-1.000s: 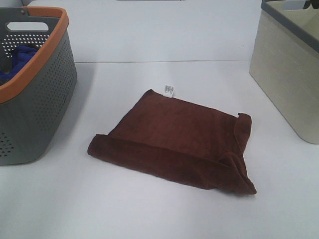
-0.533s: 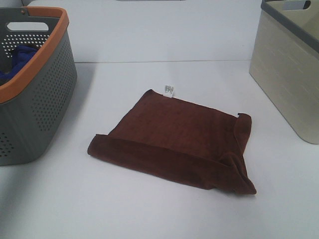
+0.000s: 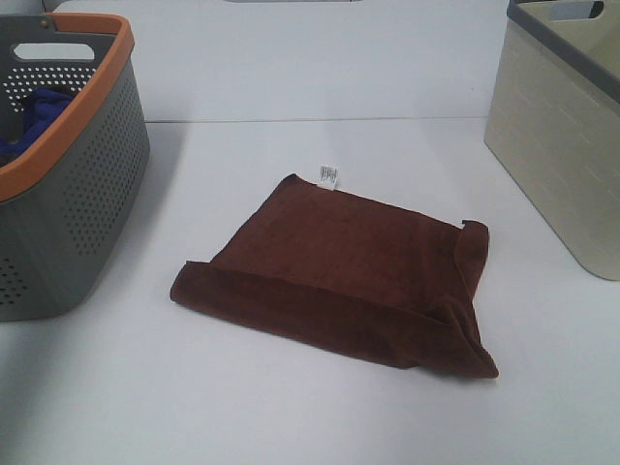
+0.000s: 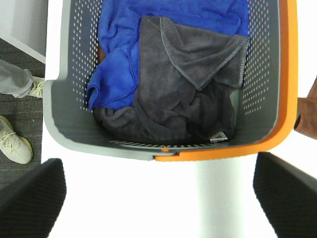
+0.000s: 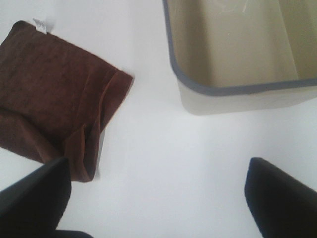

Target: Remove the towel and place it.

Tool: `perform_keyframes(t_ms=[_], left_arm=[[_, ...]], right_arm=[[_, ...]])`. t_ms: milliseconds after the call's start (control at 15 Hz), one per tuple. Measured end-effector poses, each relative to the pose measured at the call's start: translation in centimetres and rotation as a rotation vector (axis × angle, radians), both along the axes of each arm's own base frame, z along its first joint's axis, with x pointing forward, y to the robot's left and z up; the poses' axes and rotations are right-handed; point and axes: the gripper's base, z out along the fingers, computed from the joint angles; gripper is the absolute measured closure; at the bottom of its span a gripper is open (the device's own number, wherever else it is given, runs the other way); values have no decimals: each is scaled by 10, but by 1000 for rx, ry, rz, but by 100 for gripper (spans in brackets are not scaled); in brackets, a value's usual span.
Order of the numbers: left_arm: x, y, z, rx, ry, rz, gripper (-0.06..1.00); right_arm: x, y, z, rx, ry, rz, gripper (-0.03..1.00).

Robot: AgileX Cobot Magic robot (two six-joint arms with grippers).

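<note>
1. White tabletop (image 3: 291, 417) is stretching under everything I am seeing, with dark grey carpet and somebody's pale sneakers (image 4: 14, 144) showing past its edge in my left wrist view.
2. My left gripper (image 4: 158, 191) is hovering with its two black fingers (image 4: 29, 196) spread wide apart and nothing between them.
3. Beneath it, the grey perforated plastic laundry basket with an orange rim (image 4: 277, 139) is sitting on the table, holding a bright blue cloth (image 4: 124, 59) with a crumpled dark grey towel (image 4: 183, 94) lying partly over it.
4. My right gripper (image 5: 158, 198) is also hanging over bare table, its black fingers (image 5: 282, 193) standing fully apart and gripping nothing.
5. Near that gripper, the large maroon soft towel with a small white tag (image 5: 54, 94) is lying folded flat on the table, not touched by either of my grippers.
6. From the high camera, that towel (image 3: 349, 271) is resting near the middle of the table, between the two containers and well apart from both, its tag (image 3: 328, 175) pointing toward the far edge and one corner bunching up.
7. Off to my right, the beige rectangular bin with a dark grey rim (image 3: 552, 165) is standing open, and its inside is looking bare in my right wrist view.
</note>
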Motion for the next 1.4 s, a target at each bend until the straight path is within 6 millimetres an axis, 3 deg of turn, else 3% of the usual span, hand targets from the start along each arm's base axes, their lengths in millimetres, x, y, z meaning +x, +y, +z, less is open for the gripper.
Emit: perform_keyframes(t_ms=[133,333,600,667,733,800,867,1200,1400], left_arm=[[-23,0,0,20,-61,1,-3],[-53,0,5,38,-142,4,-3],[-96,-2,-1,35,-198,3,-3],[-118,-3,-8,42,-225,-4,-3],[-126,-3,-10,50,-238,-11,-3],[-155,-4,-18,94,-295,-48,-3],[-167,-4,-23,107,-317,-59,-3],[-219,-6,-68,123,-437,-60,-3],[-244,-9,-93,105,-529,-66,-3]], right_arm=[[-41,18,-14,-38,-25,84,14],[-79,40,-41,-53,-23,227,14],[-133,37,-38,-124,-183,180,14],[-148,35,-35,-150,-238,163,14],[-162,33,-33,-165,-292,137,14],[-179,32,-36,-179,-346,109,14],[-189,31,-42,-189,-374,99,14],[-215,31,-92,-195,-432,91,14],[-207,33,-117,-166,-371,109,14]])
